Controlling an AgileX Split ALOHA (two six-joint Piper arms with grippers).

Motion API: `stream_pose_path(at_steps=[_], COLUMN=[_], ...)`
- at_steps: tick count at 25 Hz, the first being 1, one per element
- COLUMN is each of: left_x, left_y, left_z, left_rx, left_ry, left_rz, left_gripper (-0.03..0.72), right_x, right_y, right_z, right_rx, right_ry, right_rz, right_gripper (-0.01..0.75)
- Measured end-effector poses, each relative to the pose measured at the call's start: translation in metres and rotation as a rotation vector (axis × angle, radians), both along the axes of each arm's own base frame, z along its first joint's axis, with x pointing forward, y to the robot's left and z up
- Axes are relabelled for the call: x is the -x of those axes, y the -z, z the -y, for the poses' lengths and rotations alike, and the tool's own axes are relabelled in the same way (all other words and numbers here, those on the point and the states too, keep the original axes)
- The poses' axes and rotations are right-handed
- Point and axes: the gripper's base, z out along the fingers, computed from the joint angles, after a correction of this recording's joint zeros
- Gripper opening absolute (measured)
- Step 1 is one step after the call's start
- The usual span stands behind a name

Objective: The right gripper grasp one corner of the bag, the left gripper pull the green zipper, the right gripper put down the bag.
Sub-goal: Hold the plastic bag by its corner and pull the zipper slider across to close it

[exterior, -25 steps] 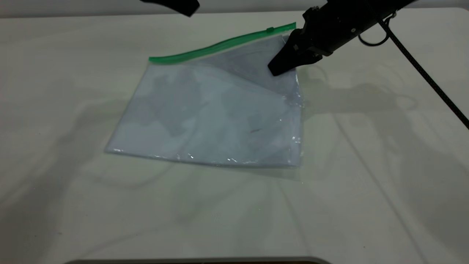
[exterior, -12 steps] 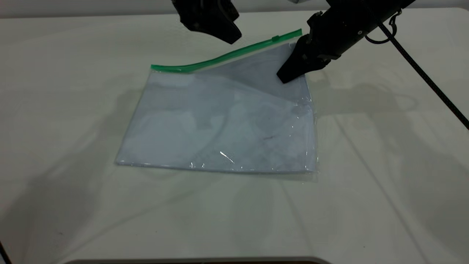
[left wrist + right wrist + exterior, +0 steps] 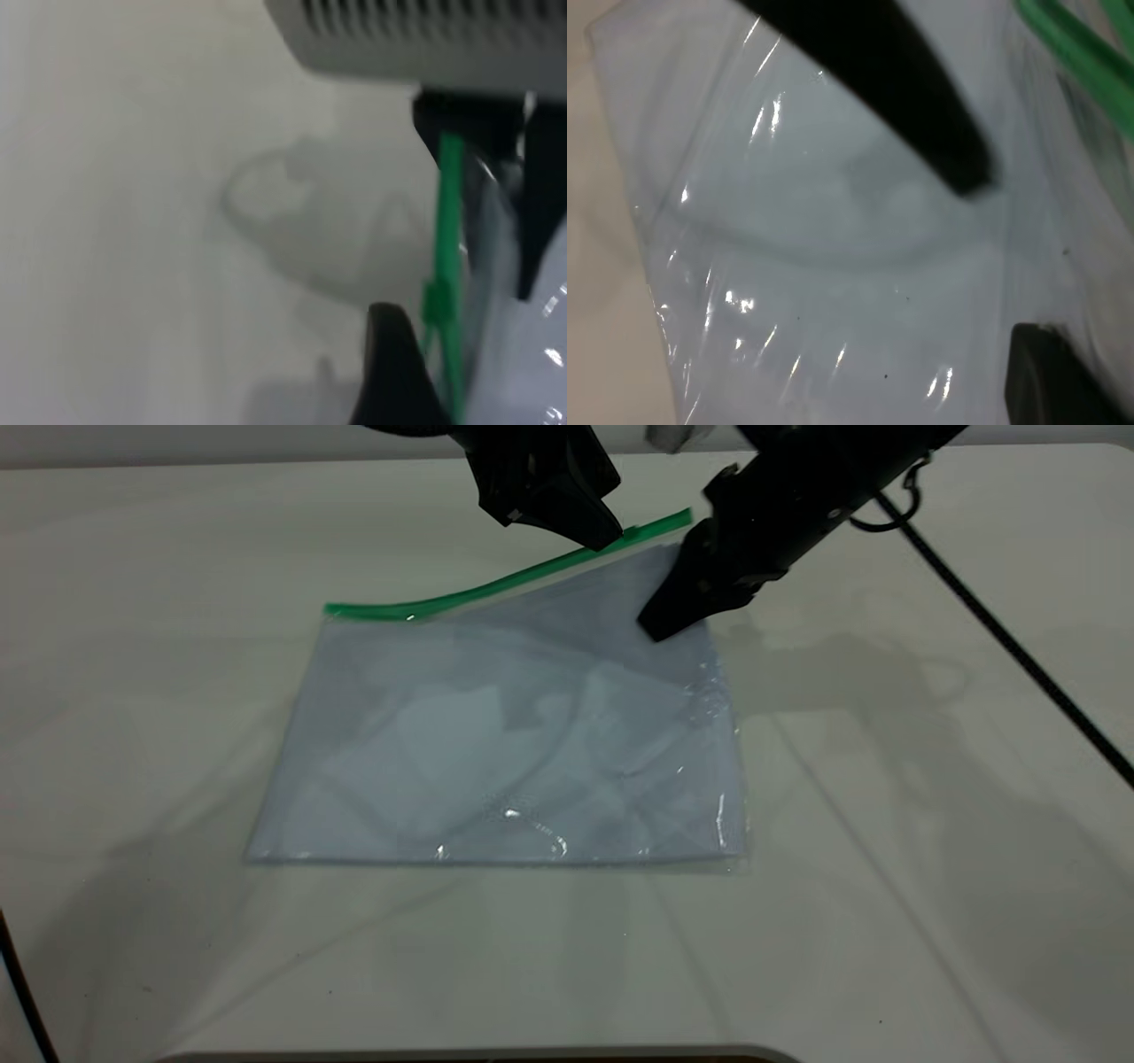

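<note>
The bag [image 3: 496, 735], a clear pouch with white sheets inside, lies on the table with its far right corner [image 3: 687, 558] lifted. My right gripper [image 3: 654, 627], tapered and black, is shut on that corner. In the right wrist view one finger [image 3: 921, 97] lies on top of the plastic and the other [image 3: 1050, 381] shows beneath it. The green zipper [image 3: 496, 584] runs along the far edge. My left gripper [image 3: 595, 538] hangs right at the strip near its raised end with the slider just beside its fingertip. In the left wrist view one jaw tip [image 3: 386, 354] sits beside the slider tab [image 3: 435, 301].
The white table [image 3: 886, 824] spreads on all sides of the bag. The right arm's black cable [image 3: 1019, 655] crosses the table at the far right. A dark edge [image 3: 478, 1056] runs along the near side.
The left gripper came down from the far edge to the zipper's raised end. The right gripper shifted slightly nearer with the corner, and the bag slid with it.
</note>
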Motion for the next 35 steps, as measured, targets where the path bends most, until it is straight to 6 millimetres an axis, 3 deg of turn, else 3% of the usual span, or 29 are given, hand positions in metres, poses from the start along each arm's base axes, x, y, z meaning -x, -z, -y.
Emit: stream_pose_path(at_steps=[9,14,18,24,26,35], left_x=[-0.001,-0.001,0.0,0.0,0.0,-0.003], left_y=[0.0,0.0,0.0,0.0,-0.001,-0.007], left_z=[0.001,0.001,0.001,0.002,0.002,0.008], left_rx=[-0.003,-0.003,-0.002,-0.001,-0.002,0.033], left_ry=[-0.005,0.005,0.02,0.026,0.029,0.006], left_rz=[0.013,0.02,0.025,0.022,0.028,0.043], left_gripper=[0.55,0.528,0.41,0.132,0.076,0.052], right_x=[0.002,0.002,0.001,-0.001,-0.003,-0.015], right_y=[-0.032,-0.034,-0.034,-0.034,-0.034,-0.038], right_z=[-0.015,-0.015,-0.015,-0.014,-0.011,0.025], right_rx=[-0.011,-0.01,-0.009,-0.005,-0.01,-0.133], right_ry=[-0.047,-0.049,-0.044,0.003,0.025,0.143], right_rz=[0.07,0.075,0.075,0.066,0.058,-0.031], right_gripper=[0.035,0.035,0.035,0.035,0.035,0.035])
